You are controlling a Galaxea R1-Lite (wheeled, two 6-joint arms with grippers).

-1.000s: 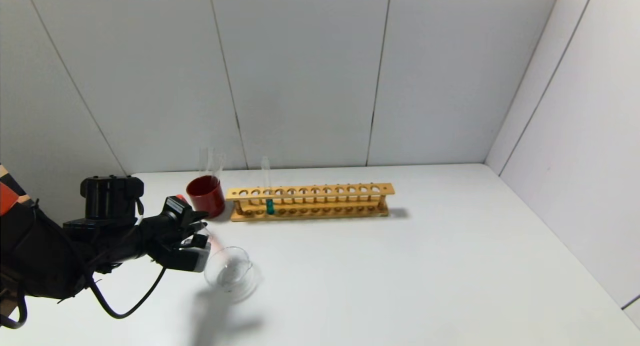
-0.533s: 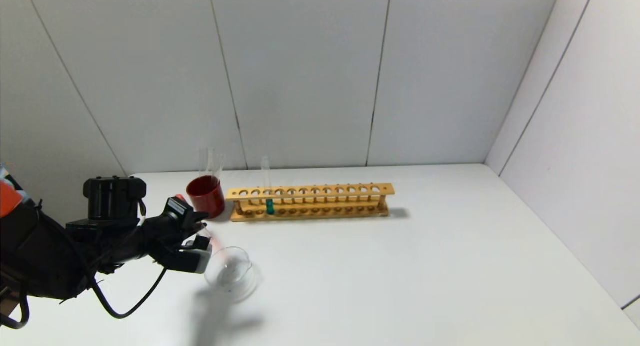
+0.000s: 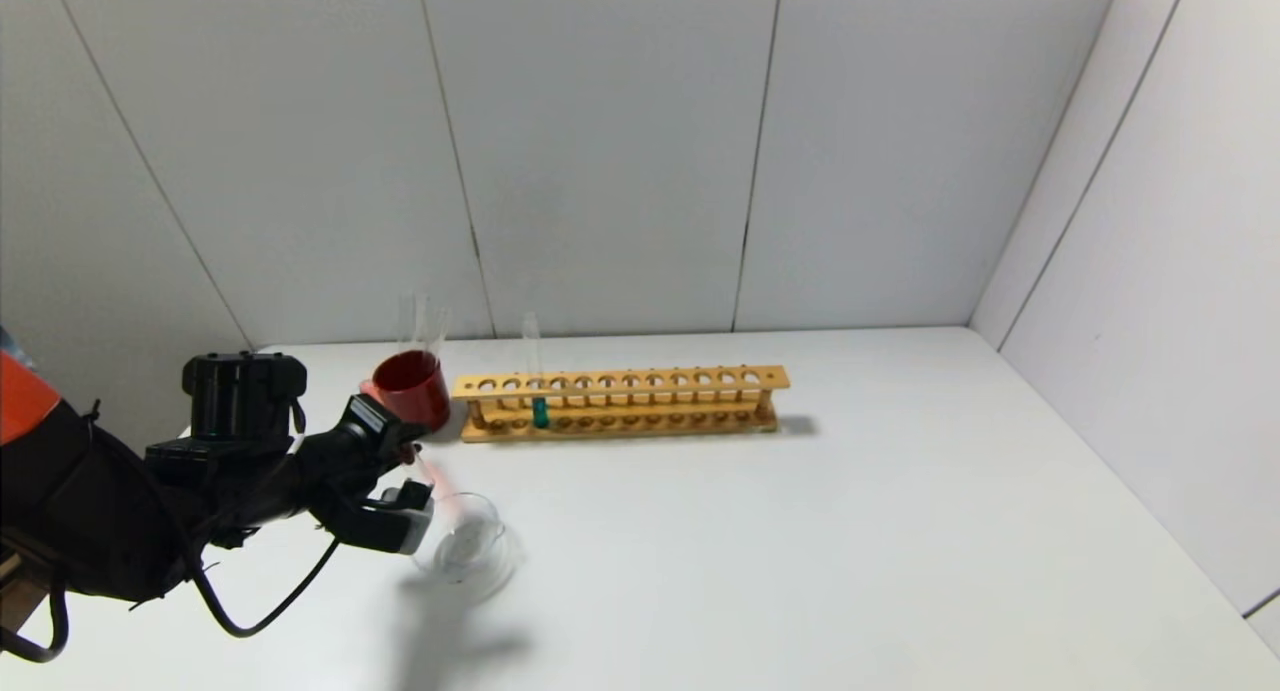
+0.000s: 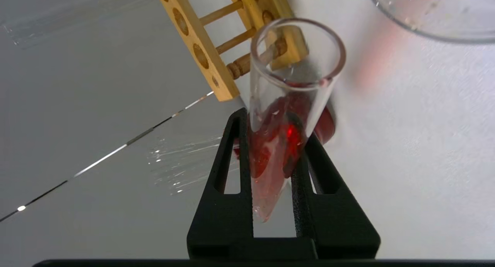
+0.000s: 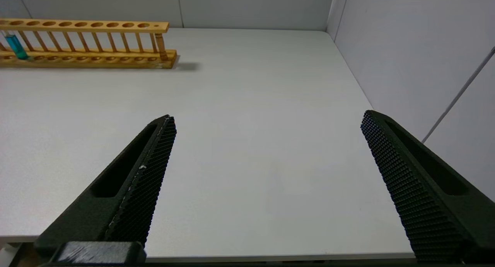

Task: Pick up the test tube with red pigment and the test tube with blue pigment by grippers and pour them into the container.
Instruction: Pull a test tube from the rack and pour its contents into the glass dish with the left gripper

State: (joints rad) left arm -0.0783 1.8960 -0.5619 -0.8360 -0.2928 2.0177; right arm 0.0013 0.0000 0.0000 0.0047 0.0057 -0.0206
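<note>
My left gripper [image 3: 415, 476] is shut on the test tube with red pigment [image 3: 436, 483], held tilted with its mouth over the near rim of the clear glass container [image 3: 465, 548]. In the left wrist view the gripper [image 4: 272, 143] clamps the tube [image 4: 286, 104], red liquid lying along its wall, and the container's rim [image 4: 425, 23] shows beyond. The test tube with blue pigment [image 3: 538, 407] stands upright in the wooden rack [image 3: 620, 401]; it also shows in the right wrist view [image 5: 16, 46]. My right gripper [image 5: 267, 124] is open and empty over the table's near right part, out of the head view.
A dark red cup [image 3: 412, 388] holding clear empty tubes stands left of the rack, just behind my left gripper. White walls close in the table at the back and right. The table's right half [image 3: 850, 531] is bare.
My left gripper has moved slightly toward the container and tilted the red tube further. The right arm, rack and blue tube have not moved.
</note>
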